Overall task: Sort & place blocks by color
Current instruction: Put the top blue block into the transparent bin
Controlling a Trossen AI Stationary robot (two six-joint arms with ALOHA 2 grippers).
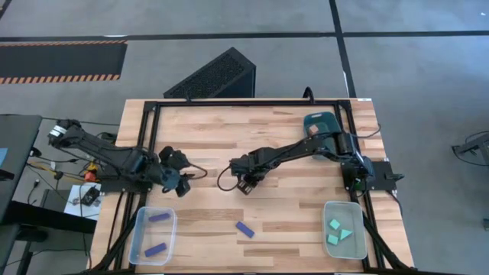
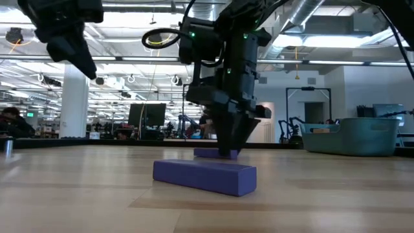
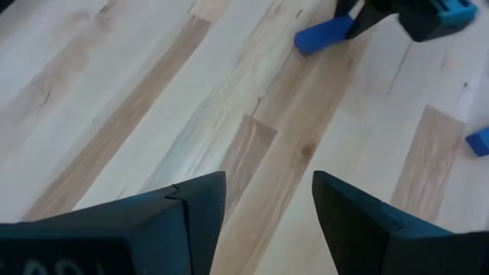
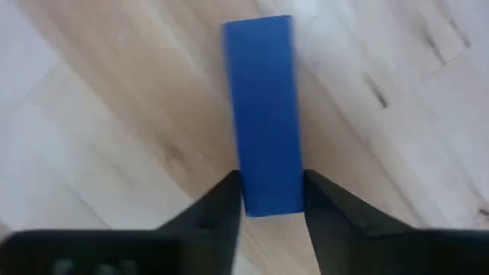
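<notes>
My right gripper (image 1: 244, 184) is at the table's middle, pointing down, shut on a dark blue bar (image 4: 260, 114). That bar also shows in the low view (image 2: 215, 153) and in the left wrist view (image 3: 325, 34); in the high view the gripper hides it. A second dark blue bar (image 1: 244, 228) lies flat on the table nearer the near edge, the big bar in the low view (image 2: 204, 176). My left gripper (image 3: 267, 214) is open and hangs above bare wood left of centre (image 1: 180, 185), touching nothing. My right gripper pinches the dark blue bar between its two fingers at one end (image 4: 269, 200), one finger (image 4: 218, 206) on each long side. The fingers come from above, pointing down, and lie across the bar. The bar looks to lie flat on the wood (image 2: 215, 153).
A clear tray (image 1: 139, 243) at the near left holds two dark blue bars. A clear tray (image 1: 359, 248) at the near right holds teal pieces. A dark teal bin (image 1: 321, 121) stands at the far right. A dark blue bar lies on the wood between the trays.
</notes>
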